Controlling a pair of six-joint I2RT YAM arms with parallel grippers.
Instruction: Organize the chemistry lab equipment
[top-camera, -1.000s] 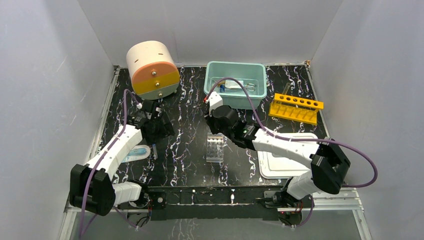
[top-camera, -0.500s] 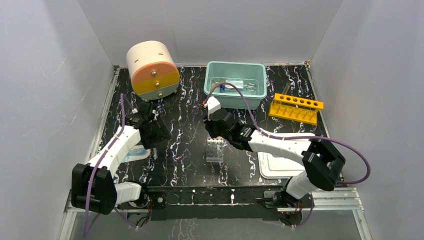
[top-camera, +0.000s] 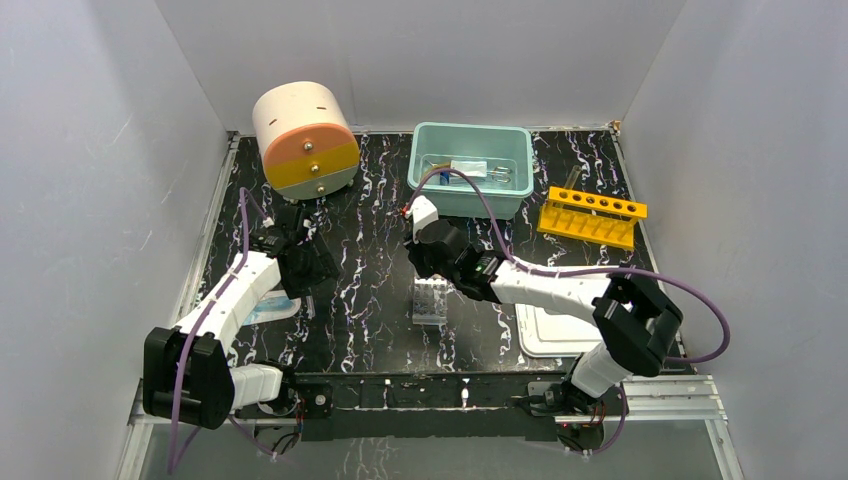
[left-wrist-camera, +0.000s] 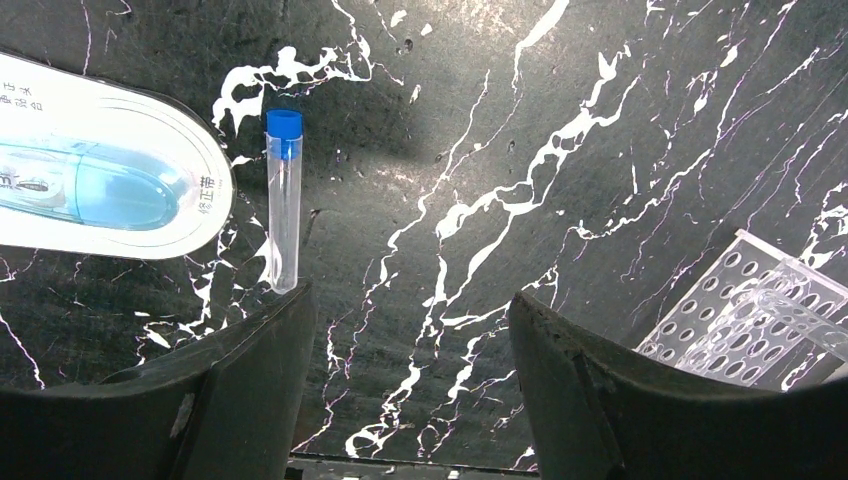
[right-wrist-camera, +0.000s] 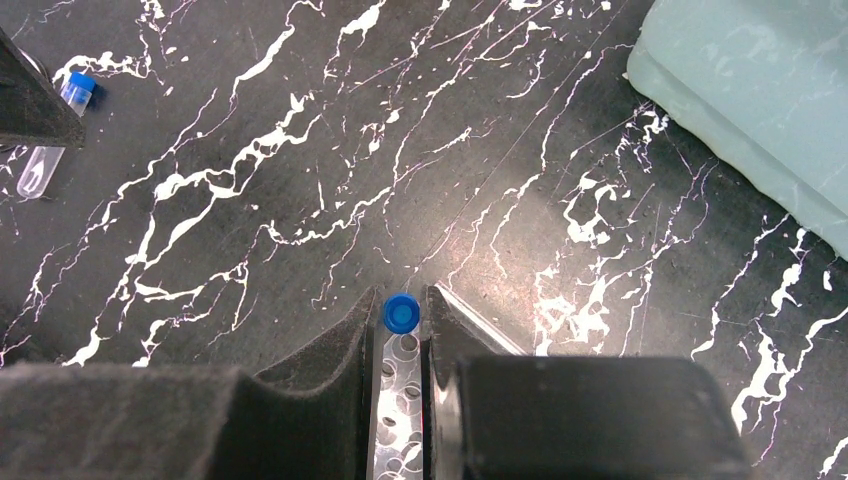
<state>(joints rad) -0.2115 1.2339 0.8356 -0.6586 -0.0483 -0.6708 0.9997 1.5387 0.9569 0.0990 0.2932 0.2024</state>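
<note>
Black worktop veined with white, boxed in by pale grey walls. At the back, cream-and-orange drum, then teal bin with a few small items inside, too small to tell apart. Right of the bin, yellow holed rack. Toward the near right, flat white lid.

Low over the left side, left claw, spread wide, nothing between its fingers. Just ahead of one fingertip, loose tube with a blue cap, flat on the worktop, clear end nearest that fingertip. Just beside the tube, blue item in a white blister pack, also flat.

At mid-worktop, right claw, narrow, pinched on the blue cap of a second tube, directly above the clear well plate. Tube end touching the plate or only hovering: cannot tell. Well plate near the bin but apart from it, and well apart from the loose tube.
</note>
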